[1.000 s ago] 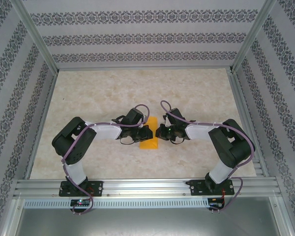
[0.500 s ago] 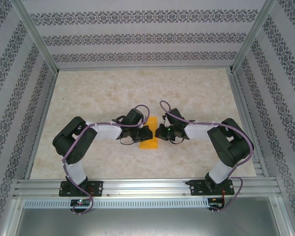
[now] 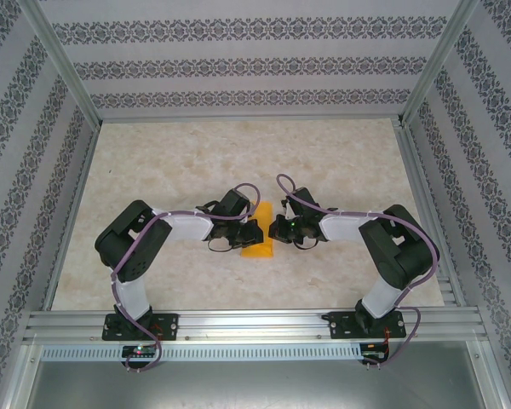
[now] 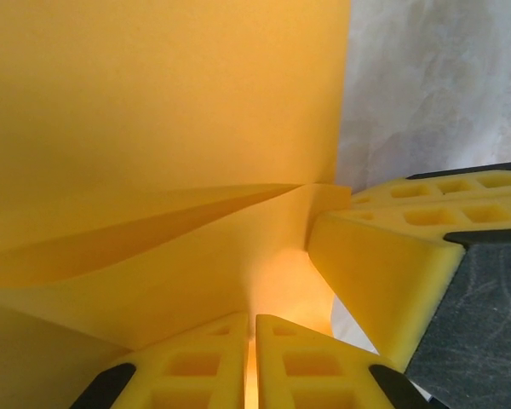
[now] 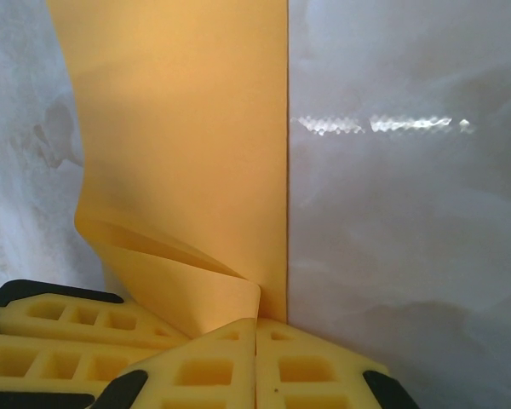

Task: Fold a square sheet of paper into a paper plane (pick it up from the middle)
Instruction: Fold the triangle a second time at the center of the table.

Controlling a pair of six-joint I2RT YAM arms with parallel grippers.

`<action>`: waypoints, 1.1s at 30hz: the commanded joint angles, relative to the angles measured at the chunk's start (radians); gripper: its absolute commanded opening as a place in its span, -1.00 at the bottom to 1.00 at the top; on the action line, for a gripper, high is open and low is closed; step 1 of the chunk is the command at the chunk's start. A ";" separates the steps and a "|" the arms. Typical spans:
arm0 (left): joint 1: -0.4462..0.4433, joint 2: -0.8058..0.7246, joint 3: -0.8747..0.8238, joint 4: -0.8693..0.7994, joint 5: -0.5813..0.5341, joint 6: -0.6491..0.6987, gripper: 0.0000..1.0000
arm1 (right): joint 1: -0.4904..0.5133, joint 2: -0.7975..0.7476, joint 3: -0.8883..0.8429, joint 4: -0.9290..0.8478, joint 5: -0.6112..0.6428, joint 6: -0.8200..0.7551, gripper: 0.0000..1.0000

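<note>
One orange sheet (image 3: 260, 247), two arms (image 3: 180, 227).

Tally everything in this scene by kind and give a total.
Thin orange paper sheet, partly folded: 1
Black two-finger grippers with yellow pads: 2 (left gripper, right gripper)
Pale marbled table: 1
Total: 4

In the top view the thin orange paper sheet (image 3: 258, 244) lies on the pale marbled table (image 3: 238, 153), at the centre of the frame. The left gripper (image 3: 255, 232) is over its left part. The right gripper (image 3: 274, 228) is just right of it, and the tips nearly meet. In the left wrist view the sheet fills the upper left.
</note>
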 commanded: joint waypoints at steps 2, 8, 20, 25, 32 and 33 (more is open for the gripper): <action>-0.013 0.023 0.021 -0.077 -0.046 0.029 -0.75 | 0.011 -0.012 0.022 -0.047 0.043 0.001 -0.80; -0.014 0.030 0.017 -0.100 -0.060 0.026 -0.77 | 0.010 -0.110 0.023 -0.091 0.070 0.016 -0.56; -0.015 0.037 0.018 -0.108 -0.068 0.022 -0.77 | 0.084 -0.193 -0.033 -0.122 0.041 0.031 -0.81; -0.015 0.028 0.009 -0.105 -0.081 0.004 -0.78 | 0.123 -0.175 -0.047 -0.111 0.032 0.043 -0.87; -0.015 0.021 0.006 -0.100 -0.093 -0.019 -0.78 | 0.148 -0.147 -0.055 -0.120 0.034 0.036 -0.90; -0.015 0.021 0.005 -0.101 -0.100 -0.026 -0.78 | 0.150 -0.144 -0.058 -0.126 0.039 0.030 -0.91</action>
